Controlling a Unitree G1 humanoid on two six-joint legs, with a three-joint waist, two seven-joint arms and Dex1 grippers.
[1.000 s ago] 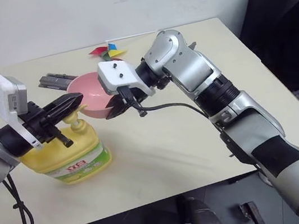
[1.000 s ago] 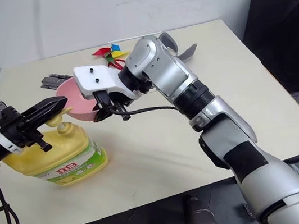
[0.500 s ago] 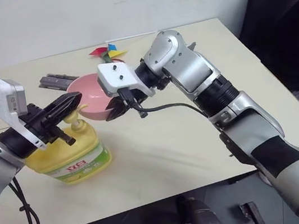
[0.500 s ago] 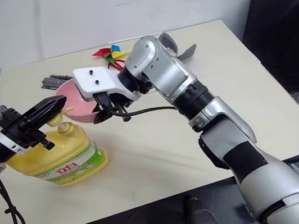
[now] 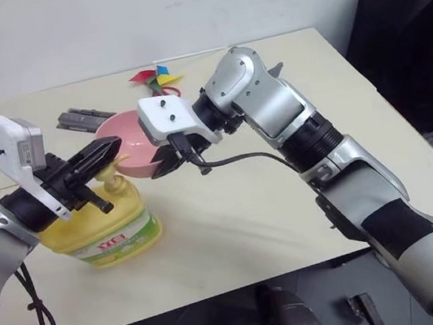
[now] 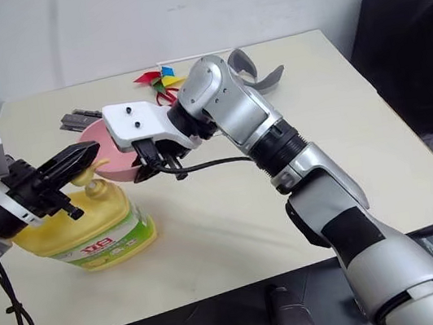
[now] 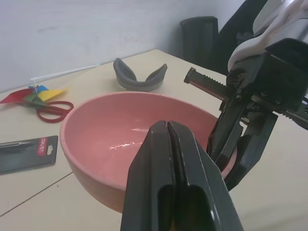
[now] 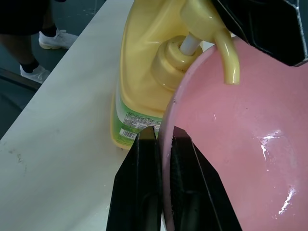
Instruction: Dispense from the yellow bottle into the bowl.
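Observation:
The yellow bottle (image 5: 102,222) stands on the table's left side, label facing the front. My left gripper (image 5: 112,150) is shut, and its fingers (image 7: 167,144) lie across the top of the bottle's pump head (image 8: 202,14). The pink bowl (image 5: 133,147) is held tilted just beside the bottle. My right gripper (image 8: 163,134) is shut on the bowl's rim (image 8: 168,120), one finger inside and one outside. The pump's yellow spout (image 8: 227,60) hangs over the bowl's inside, close to the rim. A wet sheen shows on the bowl's floor (image 7: 130,139).
A grey curved band (image 6: 255,70) lies at the table's far side. Red scissors and a coloured paper pinwheel (image 5: 155,77) sit behind the bowl, and a black packaged item (image 5: 77,117) lies far left. A black chair (image 5: 409,25) stands right of the table.

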